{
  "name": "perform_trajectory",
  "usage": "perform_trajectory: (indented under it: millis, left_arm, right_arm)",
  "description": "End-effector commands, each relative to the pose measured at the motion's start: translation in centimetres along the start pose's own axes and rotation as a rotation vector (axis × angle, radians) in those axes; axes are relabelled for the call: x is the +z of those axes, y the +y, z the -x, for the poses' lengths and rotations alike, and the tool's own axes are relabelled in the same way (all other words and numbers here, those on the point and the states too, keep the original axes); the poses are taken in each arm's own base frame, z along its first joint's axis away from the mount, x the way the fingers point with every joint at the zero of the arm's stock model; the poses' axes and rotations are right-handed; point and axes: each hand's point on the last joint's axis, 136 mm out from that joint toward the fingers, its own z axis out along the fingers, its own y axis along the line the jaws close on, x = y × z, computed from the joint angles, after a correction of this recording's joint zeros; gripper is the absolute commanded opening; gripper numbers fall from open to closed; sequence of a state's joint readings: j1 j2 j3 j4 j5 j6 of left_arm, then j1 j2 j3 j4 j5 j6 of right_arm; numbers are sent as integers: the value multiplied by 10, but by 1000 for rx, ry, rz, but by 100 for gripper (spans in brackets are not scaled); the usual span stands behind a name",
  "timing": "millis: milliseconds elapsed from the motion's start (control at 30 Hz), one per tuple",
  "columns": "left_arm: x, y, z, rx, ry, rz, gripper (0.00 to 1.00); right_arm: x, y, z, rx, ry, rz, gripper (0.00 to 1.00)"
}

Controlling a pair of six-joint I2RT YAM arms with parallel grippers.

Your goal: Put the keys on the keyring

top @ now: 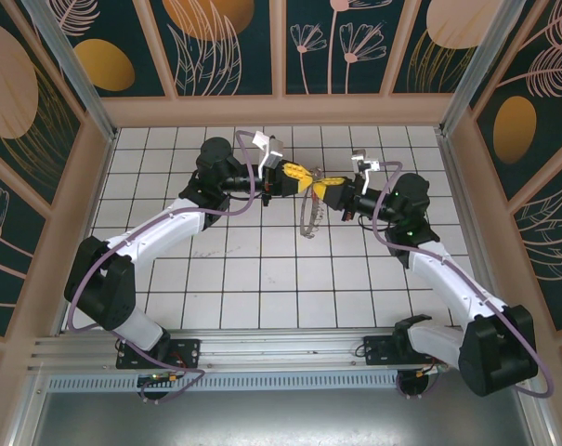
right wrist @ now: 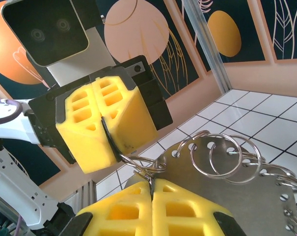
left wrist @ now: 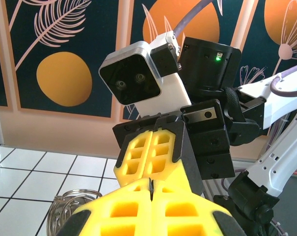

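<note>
Above the middle of the tiled floor my two grippers meet tip to tip. My left gripper (top: 294, 177) (left wrist: 150, 184) (right wrist: 111, 145) is shut on a thin dark key (right wrist: 105, 132), seen edge-on as a sliver between its yellow pads. My right gripper (top: 329, 190) (right wrist: 151, 183) (left wrist: 152, 152) is shut on a steel keyring (right wrist: 143, 164), whose coils reach up to the key's end. That ring hangs in a hole of a flat metal plate (right wrist: 222, 196) (top: 308, 221), which dangles under the grippers. How far the key sits in the ring is hidden.
Several more loose rings (right wrist: 227, 152) (left wrist: 69, 204) hang along the plate's edge. The white tiled floor (top: 262, 279) lies below, boxed in by tan walls (top: 281, 110) and decorated panels. An aluminium rail (top: 262, 346) runs along the near edge by the arm bases.
</note>
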State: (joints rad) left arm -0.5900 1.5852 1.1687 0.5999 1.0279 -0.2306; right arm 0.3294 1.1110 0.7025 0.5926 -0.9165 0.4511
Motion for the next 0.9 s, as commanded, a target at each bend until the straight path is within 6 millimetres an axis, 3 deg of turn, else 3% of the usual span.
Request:
perform_trajectory:
  millis: [0, 867]
  left_arm:
    - [3, -7, 4, 23, -18, -26, 0]
    - [6, -6, 7, 15, -27, -13, 0]
  right_arm:
    - [-1, 20, 18, -83, -34, 36, 0]
    - [1, 29, 23, -117, -40, 57, 0]
